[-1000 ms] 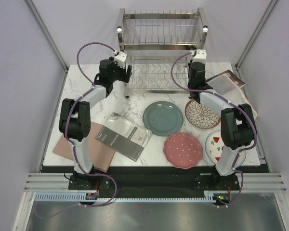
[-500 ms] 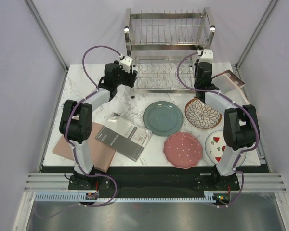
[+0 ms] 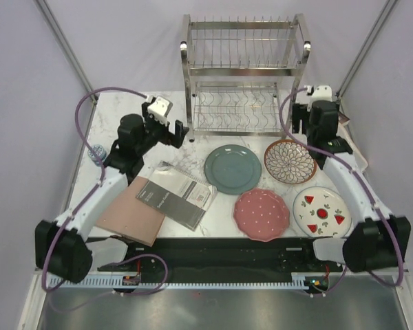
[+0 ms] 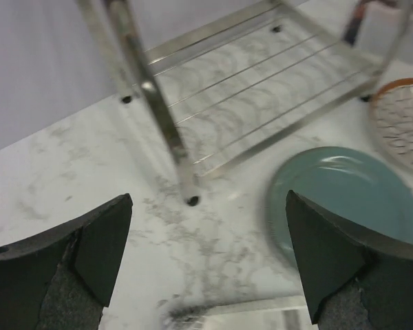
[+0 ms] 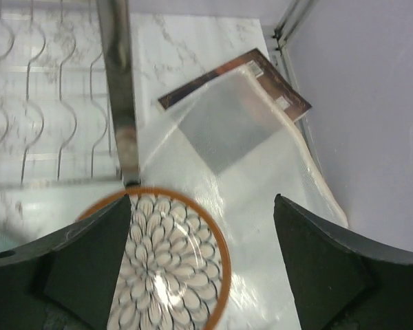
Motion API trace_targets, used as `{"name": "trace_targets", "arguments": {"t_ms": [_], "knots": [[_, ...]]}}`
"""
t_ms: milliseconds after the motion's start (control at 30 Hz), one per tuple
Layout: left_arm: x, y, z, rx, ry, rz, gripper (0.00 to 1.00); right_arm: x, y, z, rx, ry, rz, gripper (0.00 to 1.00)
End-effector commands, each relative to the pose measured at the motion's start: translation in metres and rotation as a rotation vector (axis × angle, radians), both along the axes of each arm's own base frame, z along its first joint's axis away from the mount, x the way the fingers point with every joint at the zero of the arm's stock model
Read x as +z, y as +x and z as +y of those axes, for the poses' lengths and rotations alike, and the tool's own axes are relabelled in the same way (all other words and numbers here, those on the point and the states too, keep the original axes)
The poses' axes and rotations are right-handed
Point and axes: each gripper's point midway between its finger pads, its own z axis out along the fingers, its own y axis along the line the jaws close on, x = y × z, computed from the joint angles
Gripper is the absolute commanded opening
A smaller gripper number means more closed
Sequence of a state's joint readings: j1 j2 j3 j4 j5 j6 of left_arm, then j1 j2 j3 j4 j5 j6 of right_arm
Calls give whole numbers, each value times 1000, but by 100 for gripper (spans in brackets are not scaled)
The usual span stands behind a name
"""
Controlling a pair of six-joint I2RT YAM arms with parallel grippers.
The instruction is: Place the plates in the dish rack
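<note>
Both arms had drawn back from the rack (image 3: 244,69) since the earlier frames, the left swinging out to the left and the right out to the right, and the rack itself sat further right than a second before. With the right arm out of the way, the strawberry plate (image 3: 323,211) showed whole.

The left end effector (image 3: 173,130) hung just beside the rack's near left leg, its fingers wide apart; its wrist view (image 4: 206,206) looked between them at that leg, the lower tier and part of the green plate (image 4: 344,206). The right end effector (image 3: 316,134) hung by the rack's near right corner, fingers also apart; its wrist view (image 5: 203,206) showed the right leg, the petal plate (image 5: 162,268) just in front of it, and a bagged card (image 5: 234,117) to the right.

All four plates lay flat on the bench (image 3: 193,155) in front of the rack: green (image 3: 233,169) and petal (image 3: 290,161) nearest it, pink plate (image 3: 261,214) and strawberry closer to the arm bases. A booklet (image 3: 175,196) lay left of the green plate, overlapping a board (image 3: 127,216).
</note>
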State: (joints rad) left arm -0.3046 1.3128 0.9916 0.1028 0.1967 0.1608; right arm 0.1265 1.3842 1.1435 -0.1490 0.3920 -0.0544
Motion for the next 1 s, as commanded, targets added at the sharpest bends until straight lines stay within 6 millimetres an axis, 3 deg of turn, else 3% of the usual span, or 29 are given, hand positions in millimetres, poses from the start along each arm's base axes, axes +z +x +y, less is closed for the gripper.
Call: {"name": "trace_targets", "arguments": {"t_ms": [0, 33, 67, 100, 167, 200, 233, 367, 467, 667, 867, 967], "knots": [[-46, -84, -61, -178, -197, 320, 100, -56, -68, 48, 402, 12, 261, 93], [-66, -101, -71, -185, -257, 438, 97, -79, -90, 63, 524, 28, 364, 94], [-78, -118, -86, -245, -292, 521, 95, -90, -103, 72, 641, 2, 419, 94], [-98, -135, -103, -264, -332, 644, 93, -104, -120, 94, 785, 66, 473, 94], [-119, -157, -125, -348, -337, 731, 84, -127, -152, 103, 893, 124, 623, 94], [-136, -163, -137, -367, -299, 773, 82, -138, -169, 113, 948, 201, 718, 94], [-135, -158, -146, -383, -323, 750, 82, -143, -174, 114, 965, 224, 759, 95], [-161, -171, -174, -433, -344, 846, 77, -154, -180, 114, 1019, 225, 834, 94], [-178, -192, -196, -487, -308, 943, 75, -158, -178, 113, 1021, 218, 848, 94], [-214, -200, -217, -493, -287, 1099, 72, -152, -175, 112, 1000, 227, 833, 95], [-234, -211, -237, -518, -259, 1138, 70, -151, -176, 105, 980, 209, 822, 95], [-234, -212, -242, -534, -263, 1155, 58, -150, -176, 102, 969, 210, 816, 95]]}}
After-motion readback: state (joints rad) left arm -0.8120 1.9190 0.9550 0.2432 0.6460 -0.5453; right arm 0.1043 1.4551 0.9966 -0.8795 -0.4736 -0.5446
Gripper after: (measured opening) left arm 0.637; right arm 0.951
